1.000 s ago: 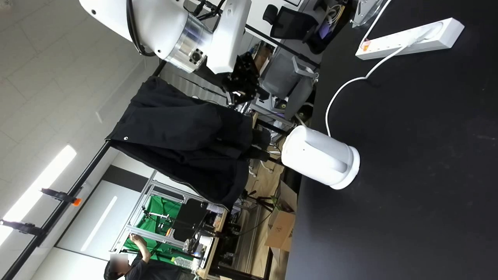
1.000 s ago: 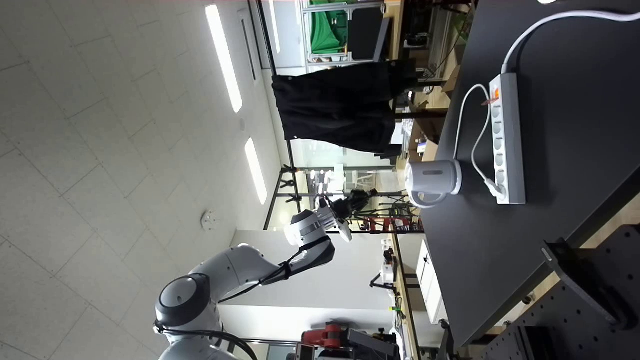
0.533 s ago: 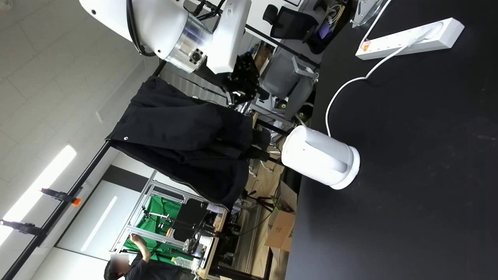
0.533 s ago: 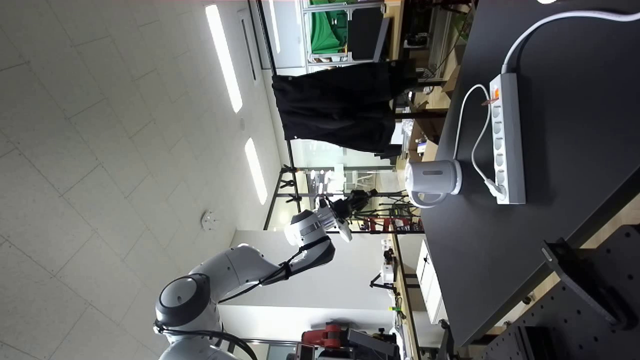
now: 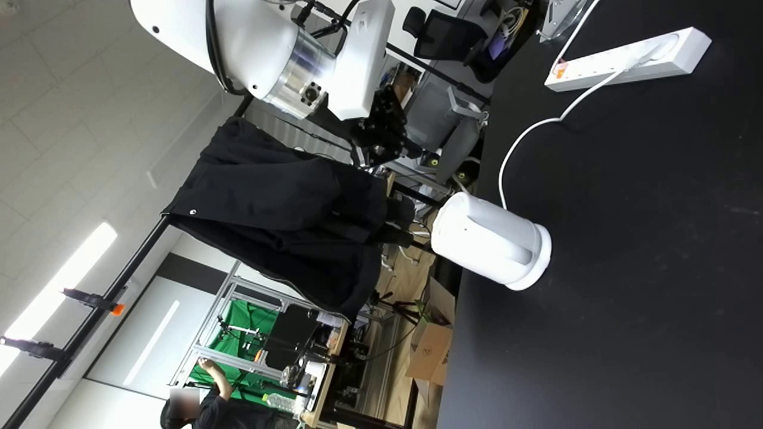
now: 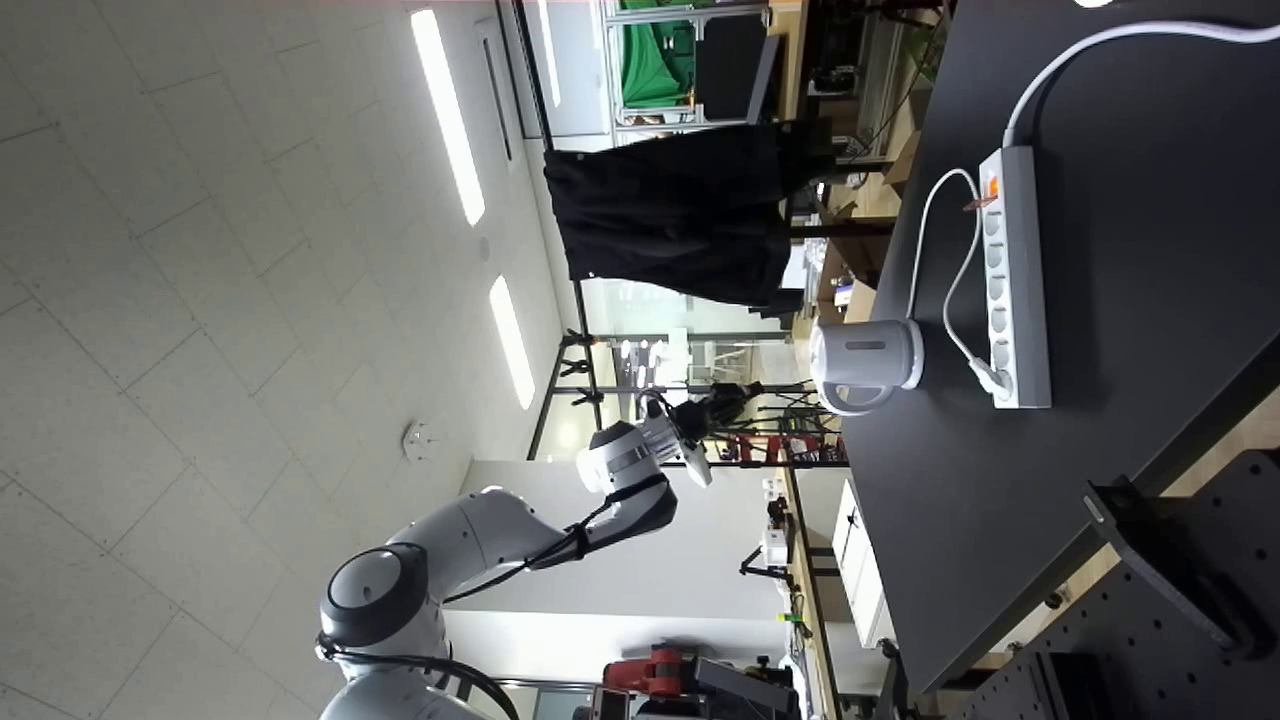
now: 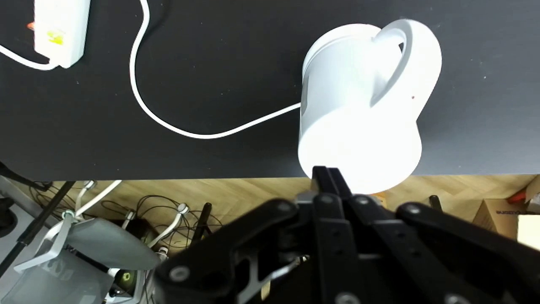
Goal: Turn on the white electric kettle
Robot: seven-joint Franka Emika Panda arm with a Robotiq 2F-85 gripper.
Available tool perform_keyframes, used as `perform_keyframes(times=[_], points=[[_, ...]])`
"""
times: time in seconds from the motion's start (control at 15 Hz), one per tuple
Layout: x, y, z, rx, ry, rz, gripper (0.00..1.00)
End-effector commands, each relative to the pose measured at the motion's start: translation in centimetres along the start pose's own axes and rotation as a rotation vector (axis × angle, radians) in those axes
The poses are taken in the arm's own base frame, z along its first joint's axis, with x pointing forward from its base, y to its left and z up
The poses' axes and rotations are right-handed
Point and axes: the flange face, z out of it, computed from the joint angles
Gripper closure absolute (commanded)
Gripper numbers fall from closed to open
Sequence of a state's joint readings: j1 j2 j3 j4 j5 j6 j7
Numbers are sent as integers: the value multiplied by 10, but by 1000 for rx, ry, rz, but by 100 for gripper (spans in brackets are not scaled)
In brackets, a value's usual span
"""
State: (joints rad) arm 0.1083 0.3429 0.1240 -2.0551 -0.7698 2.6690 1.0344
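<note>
The white electric kettle (image 5: 486, 241) stands on the dark table near its edge, in both exterior views (image 6: 866, 352); these views are turned on their side. In the wrist view the kettle (image 7: 358, 139) shows from above, its handle (image 7: 422, 71) pointing up and right. A small reddish dot shows on top of the handle. I cannot make out a switch. My gripper (image 7: 328, 169) is shut and empty, its fingertips side by side, overlapping the kettle lid's edge in the wrist view. In both exterior views my gripper (image 5: 414, 150) is apart from the kettle and above it (image 6: 755, 388).
A white power strip (image 5: 626, 62) lies on the table (image 5: 608, 345), with the kettle's thin white cord (image 5: 524, 134) running to it. The table's edge (image 7: 202, 179) passes just beside the kettle. Dark clothing (image 5: 286, 196) hangs behind the arm.
The arm and gripper have shifted slightly right and down in one exterior picture and slightly right in the other, a little closer to table height. The kettle has not moved.
</note>
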Motion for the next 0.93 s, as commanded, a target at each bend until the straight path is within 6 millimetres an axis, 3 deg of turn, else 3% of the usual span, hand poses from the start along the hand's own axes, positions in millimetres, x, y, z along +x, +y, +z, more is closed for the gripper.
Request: perform_keyframes(times=[0.0,0.87], points=[[0,-14,18,-3,-1,14,100],[-3,-48,71,126,-64,7,100]])
